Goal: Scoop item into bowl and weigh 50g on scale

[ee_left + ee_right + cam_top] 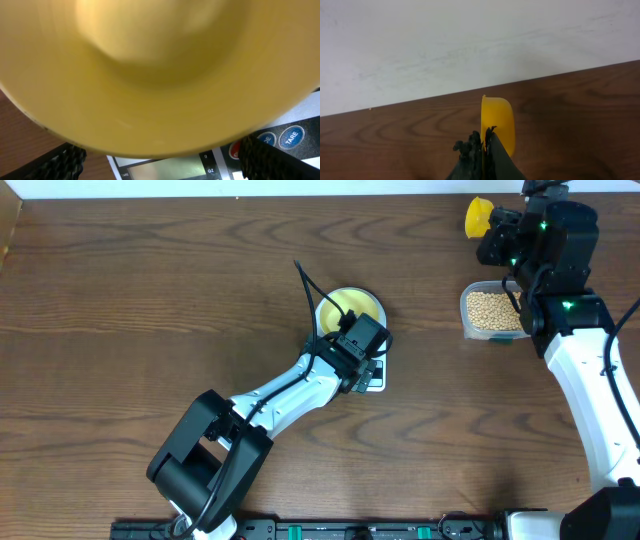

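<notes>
The pale-yellow bowl (pixel 347 306) sits on the white scale (pixel 377 381) near the middle of the wooden table (pixel 150 300), with the scale's display and buttons at the bowl's 5 o'clock. The left gripper (pixel 355 338) hangs just at the bowl's 6 o'clock side, its claw spread wide and holding nothing. The beans (pixel 488 310) lie in a clear container (pixel 465 320) at the bowl's 3 o'clock. At the container's 12 o'clock, the right gripper (pixel 484 136) is pressed together on a yellow scoop (pixel 498 120).
</notes>
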Controlling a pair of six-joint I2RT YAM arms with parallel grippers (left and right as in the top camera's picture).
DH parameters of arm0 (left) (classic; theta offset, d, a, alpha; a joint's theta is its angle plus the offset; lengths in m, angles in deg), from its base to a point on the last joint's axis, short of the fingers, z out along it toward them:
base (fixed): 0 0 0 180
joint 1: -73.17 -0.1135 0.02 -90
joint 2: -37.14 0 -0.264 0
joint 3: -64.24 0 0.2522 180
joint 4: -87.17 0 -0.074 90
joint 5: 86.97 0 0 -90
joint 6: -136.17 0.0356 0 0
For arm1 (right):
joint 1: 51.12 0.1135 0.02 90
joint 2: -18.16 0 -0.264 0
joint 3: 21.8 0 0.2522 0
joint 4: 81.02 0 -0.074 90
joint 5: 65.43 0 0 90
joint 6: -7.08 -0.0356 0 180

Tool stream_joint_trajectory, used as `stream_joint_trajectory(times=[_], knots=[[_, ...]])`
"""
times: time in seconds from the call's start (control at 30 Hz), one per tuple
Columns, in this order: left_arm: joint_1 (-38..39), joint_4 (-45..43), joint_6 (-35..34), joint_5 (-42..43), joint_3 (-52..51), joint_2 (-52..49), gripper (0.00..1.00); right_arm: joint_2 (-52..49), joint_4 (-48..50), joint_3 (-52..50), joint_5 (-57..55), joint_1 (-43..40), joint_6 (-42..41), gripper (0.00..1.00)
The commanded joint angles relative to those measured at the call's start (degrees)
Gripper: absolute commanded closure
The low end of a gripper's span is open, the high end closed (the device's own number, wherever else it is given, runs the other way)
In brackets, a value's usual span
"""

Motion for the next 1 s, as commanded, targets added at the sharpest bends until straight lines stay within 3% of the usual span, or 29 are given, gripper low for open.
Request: stream_joint_trajectory(times=[0.0, 0.97], knots=[[0.07, -0.04, 0.35, -1.18, -0.02, -0.24, 0.00, -0.26, -0.09, 0.68, 0.37, 0.02, 0.76, 0.99], [0.07, 0.22, 0.35, -1.18, -0.15, -0.24, 0.00, -0.26, -0.66, 0.68, 0.35, 0.00, 0.79, 0.99]])
